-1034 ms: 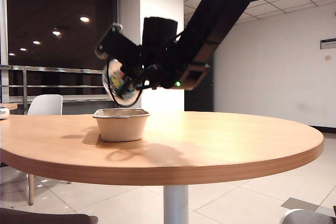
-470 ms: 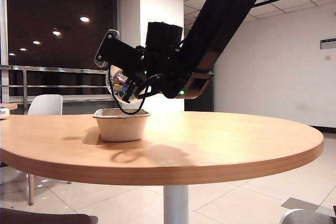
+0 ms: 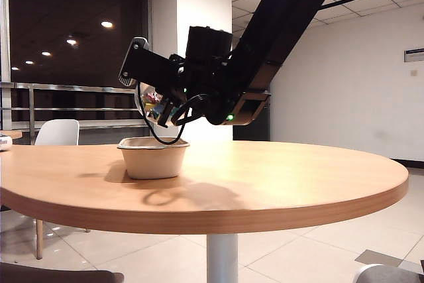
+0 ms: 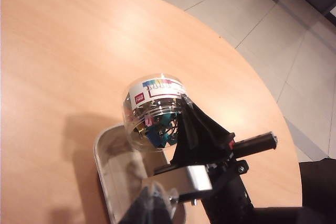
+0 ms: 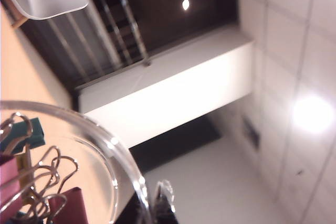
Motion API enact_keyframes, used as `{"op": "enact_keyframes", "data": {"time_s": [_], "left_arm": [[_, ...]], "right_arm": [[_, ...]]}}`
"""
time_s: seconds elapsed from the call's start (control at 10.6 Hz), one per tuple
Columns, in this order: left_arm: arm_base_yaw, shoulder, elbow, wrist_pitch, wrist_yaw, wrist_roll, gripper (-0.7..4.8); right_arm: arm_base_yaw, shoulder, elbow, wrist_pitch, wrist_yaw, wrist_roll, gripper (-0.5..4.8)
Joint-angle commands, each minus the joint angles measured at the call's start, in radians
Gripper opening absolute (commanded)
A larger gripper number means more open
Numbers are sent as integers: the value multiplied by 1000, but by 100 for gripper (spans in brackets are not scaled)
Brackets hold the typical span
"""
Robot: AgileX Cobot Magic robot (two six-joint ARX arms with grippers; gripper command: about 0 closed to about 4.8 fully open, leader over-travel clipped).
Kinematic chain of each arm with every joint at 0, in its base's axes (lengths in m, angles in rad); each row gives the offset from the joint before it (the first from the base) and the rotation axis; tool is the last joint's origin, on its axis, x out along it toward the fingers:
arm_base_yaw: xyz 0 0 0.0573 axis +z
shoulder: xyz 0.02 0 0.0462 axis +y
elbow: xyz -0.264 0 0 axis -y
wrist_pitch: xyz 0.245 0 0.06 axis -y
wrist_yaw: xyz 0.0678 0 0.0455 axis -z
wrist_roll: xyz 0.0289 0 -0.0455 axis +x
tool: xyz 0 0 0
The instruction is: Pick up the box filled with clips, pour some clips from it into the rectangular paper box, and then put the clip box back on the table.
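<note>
My right gripper [image 3: 161, 107] reaches across to the left of the exterior view, shut on the box filled with clips [image 3: 152, 104], a clear round jar. It holds the jar tipped on its side just above the rectangular paper box [image 3: 153, 158], apart from its rim. From the left wrist, the labelled jar [image 4: 155, 103] hangs over one end of the beige box [image 4: 103, 157], teal and pink clips [image 4: 160, 130] showing through it. The right wrist view shows the jar's rim [image 5: 118, 157] and clips [image 5: 29, 182] beside the right gripper [image 5: 151, 206]. My left gripper [image 4: 152, 203] hangs high and off to the left of the box, shut and empty.
The paper box stands left of centre on the round wood-look table [image 3: 285, 180], well inside its front edge. A white chair [image 3: 57, 132] and another tabletop [image 3: 9, 135] lie beyond the table at the far left. The table's curved edge [image 4: 247, 77] borders tiled floor.
The right wrist has rolled and pitched, tipping the jar further over the paper box. The jar stays above the box. The left arm has not moved.
</note>
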Motion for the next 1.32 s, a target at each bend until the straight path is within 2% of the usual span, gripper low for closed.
{"op": "enact_keyframes", "data": {"time_s": [0.09, 0.28, 0.85, 1.13, 1.32], "left_arm": [[0, -3, 5, -10, 1, 10, -6], [0, -3, 5, -11, 1, 25, -6], [0, -3, 5, -26, 1, 43, -6], [0, -3, 5, -32, 1, 43, -6], [0, -3, 5, -33, 1, 43, -5]], "right_arm": [[6, -15, -56, 132, -12, -46, -4], [5, -14, -65, 139, -14, -61, -4], [0, -14, -101, 226, -101, -151, -4], [0, -14, -137, 282, -103, -186, -4], [0, -14, -137, 290, -158, -213, -4]]}}
